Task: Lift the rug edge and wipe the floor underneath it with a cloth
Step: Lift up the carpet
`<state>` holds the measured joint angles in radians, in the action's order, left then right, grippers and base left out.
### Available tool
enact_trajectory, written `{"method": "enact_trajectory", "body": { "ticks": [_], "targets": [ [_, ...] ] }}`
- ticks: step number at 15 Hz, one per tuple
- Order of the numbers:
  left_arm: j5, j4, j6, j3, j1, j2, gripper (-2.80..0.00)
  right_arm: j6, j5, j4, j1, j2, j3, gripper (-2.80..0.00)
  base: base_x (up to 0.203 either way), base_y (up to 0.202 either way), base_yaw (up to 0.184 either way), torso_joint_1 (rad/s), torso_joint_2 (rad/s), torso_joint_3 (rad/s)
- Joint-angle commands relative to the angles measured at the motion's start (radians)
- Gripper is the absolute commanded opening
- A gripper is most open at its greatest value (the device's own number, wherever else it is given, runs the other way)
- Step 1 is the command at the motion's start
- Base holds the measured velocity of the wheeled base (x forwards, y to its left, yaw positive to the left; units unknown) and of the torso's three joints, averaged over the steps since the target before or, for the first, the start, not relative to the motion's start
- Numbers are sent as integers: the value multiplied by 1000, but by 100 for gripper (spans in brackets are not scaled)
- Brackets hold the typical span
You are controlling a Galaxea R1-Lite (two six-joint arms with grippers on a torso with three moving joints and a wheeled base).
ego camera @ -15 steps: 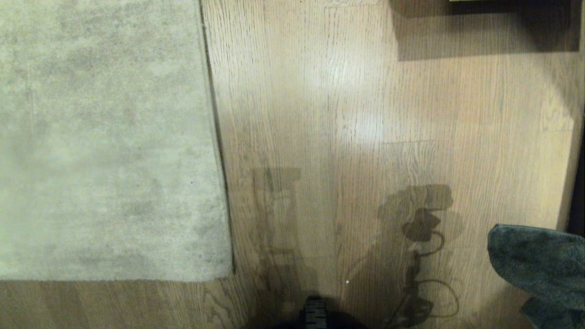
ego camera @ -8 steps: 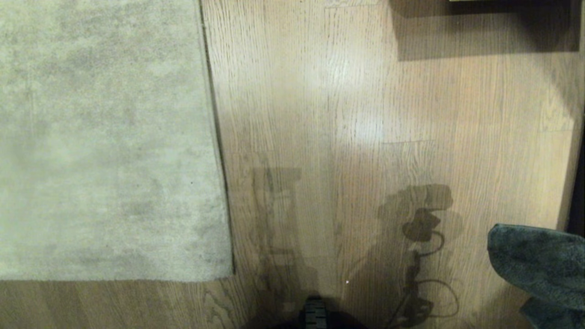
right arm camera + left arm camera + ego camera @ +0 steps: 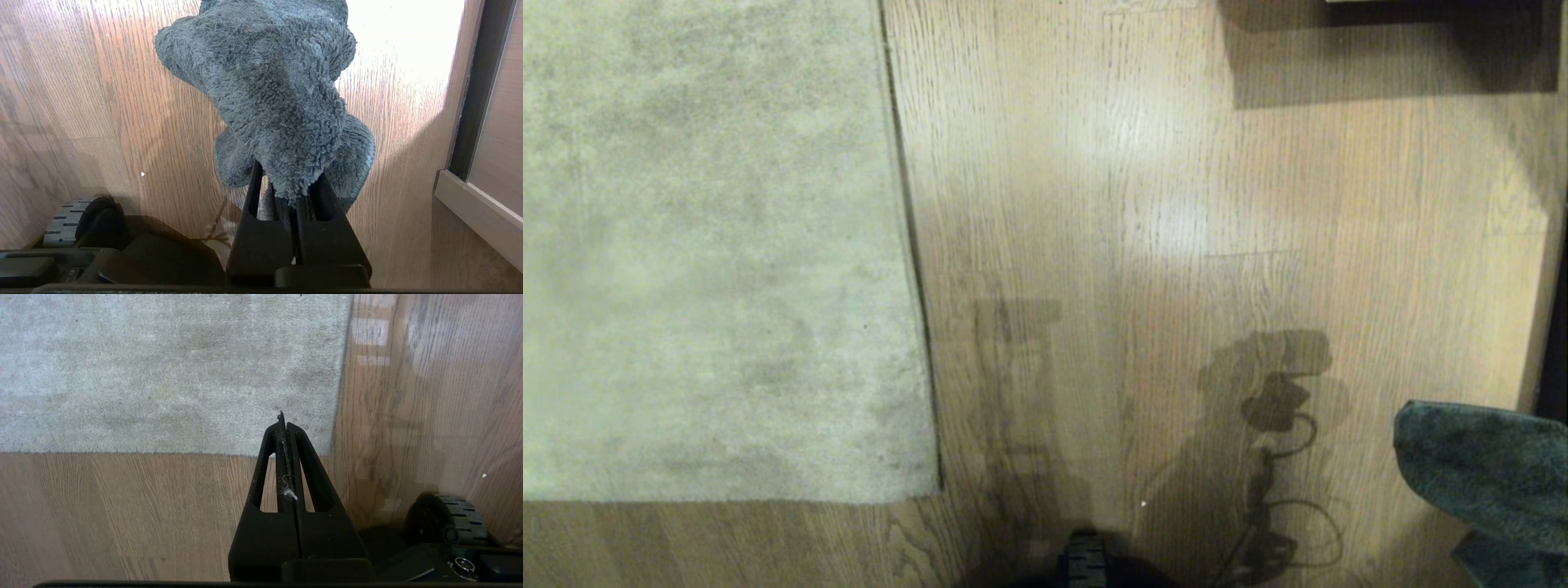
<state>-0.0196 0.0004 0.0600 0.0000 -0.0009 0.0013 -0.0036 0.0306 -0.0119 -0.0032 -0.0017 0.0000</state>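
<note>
The rug (image 3: 711, 245) lies flat on the floor (image 3: 1143, 204), filling the head view from nine to eleven o'clock, its dark-trimmed corner down near seven. Every edge sits flush on the planks. Over at four o'clock the cloth (image 3: 1486, 474) pokes into view, a fuzzy grey-teal bundle held clear above the boards. The right gripper (image 3: 286, 192) has its fingers clamped tight on the cloth's lower fold, the rest flopping forward. The left gripper (image 3: 285, 428) is pressed fully closed with nothing in it but a wisp of lint, poised above the rug's near corner. A black wheel (image 3: 1086, 559) shows at six o'clock. No writing is readable anywhere.
</note>
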Motion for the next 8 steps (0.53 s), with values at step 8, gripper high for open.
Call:
{"method": "enact_trajectory", "body": {
  "ticks": [8],
  "targets": [
    [0,1,0,0,-1,0,-280,0,0,0,0,2,0,-280,0,0,0,0,0,0]
  ]
}}
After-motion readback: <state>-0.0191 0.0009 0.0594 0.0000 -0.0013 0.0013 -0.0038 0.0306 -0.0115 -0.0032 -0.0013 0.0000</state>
